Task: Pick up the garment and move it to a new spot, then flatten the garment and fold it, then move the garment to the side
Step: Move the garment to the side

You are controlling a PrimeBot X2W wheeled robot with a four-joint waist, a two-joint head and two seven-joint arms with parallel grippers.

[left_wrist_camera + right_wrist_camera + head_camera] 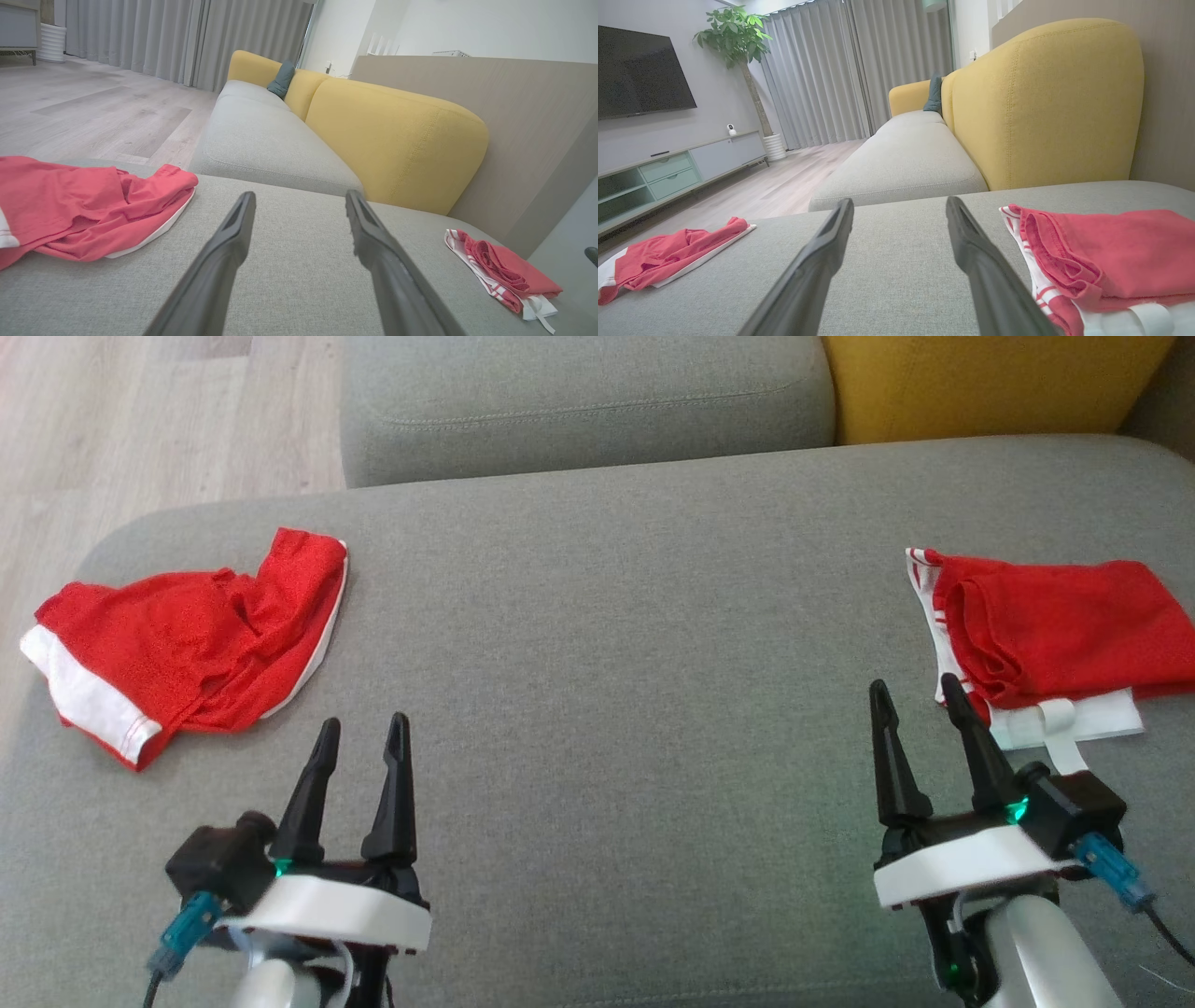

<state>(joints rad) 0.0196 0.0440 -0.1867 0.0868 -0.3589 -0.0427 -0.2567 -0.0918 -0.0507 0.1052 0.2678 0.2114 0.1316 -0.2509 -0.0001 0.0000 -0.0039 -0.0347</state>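
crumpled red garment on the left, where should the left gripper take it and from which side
Probably the raised fold at the right end of the crumpled garment, nearest the left gripper. Come from above, jaws across that ridge; the rest lies flatter.

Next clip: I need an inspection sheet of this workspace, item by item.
Surface: grey sofa cushion, flat, bare between the clothes.
Job's things: crumpled red garment at the left; folded red garment at the right, white band showing.
Clutter: nothing seen.
Claws: left claw open, empty, over the cushion; right claw open, empty, beside the folded garment.
Cables: left blue plug and right blue plug, each with a dark lead, off the cloth.
Surroundings: yellow backrest, wood floor, curtains, television, potted plant.
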